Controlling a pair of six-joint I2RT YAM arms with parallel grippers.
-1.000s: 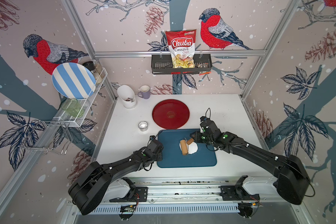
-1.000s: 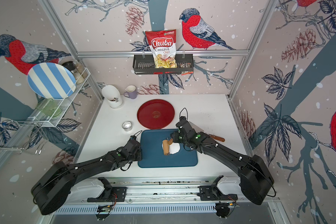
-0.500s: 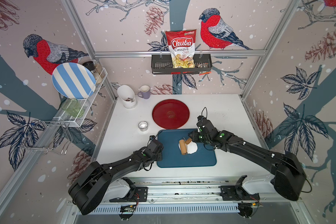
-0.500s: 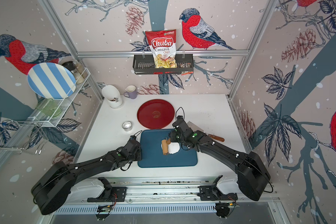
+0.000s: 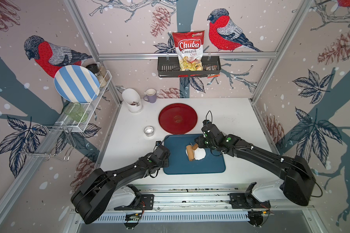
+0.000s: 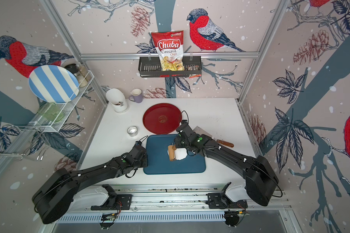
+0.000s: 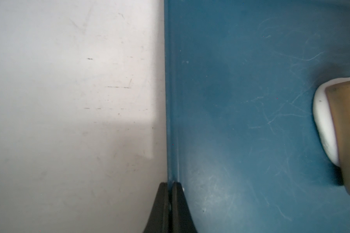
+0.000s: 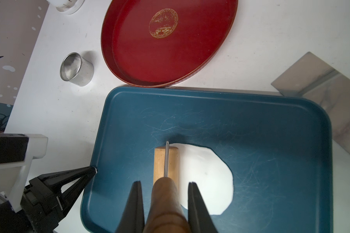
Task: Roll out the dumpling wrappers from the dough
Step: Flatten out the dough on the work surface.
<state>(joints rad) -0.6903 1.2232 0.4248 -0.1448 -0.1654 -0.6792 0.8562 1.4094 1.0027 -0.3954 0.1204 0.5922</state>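
Observation:
The dough (image 8: pixel 208 177) lies as a flattened white sheet on the blue tray (image 8: pixel 271 141), seen in both top views (image 5: pixel 201 154) (image 6: pixel 181 154). A wooden roller (image 8: pixel 166 163) rests across the dough's left edge (image 5: pixel 190 153). My right gripper (image 8: pixel 164 182) is shut on the roller's wooden handle (image 8: pixel 166 201), reaching in from the right (image 5: pixel 197 142). My left gripper (image 7: pixel 169 183) is shut on the tray's left rim (image 7: pixel 171 121), low at the tray's left side (image 5: pixel 166 160). No dumpling wrappers are in view.
A red plate (image 5: pixel 177 118) sits just behind the tray, with a metal ring cutter (image 8: pixel 77 69) to its left. A steel scraper (image 8: pixel 321 76) with a wooden handle (image 6: pixel 225 143) lies right of the tray. A white holder (image 5: pixel 132 99) and a purple mug (image 5: pixel 151 95) stand at the back.
My right gripper has carried the roller a little to the left across the dough. The left arm has stayed still on the tray rim.

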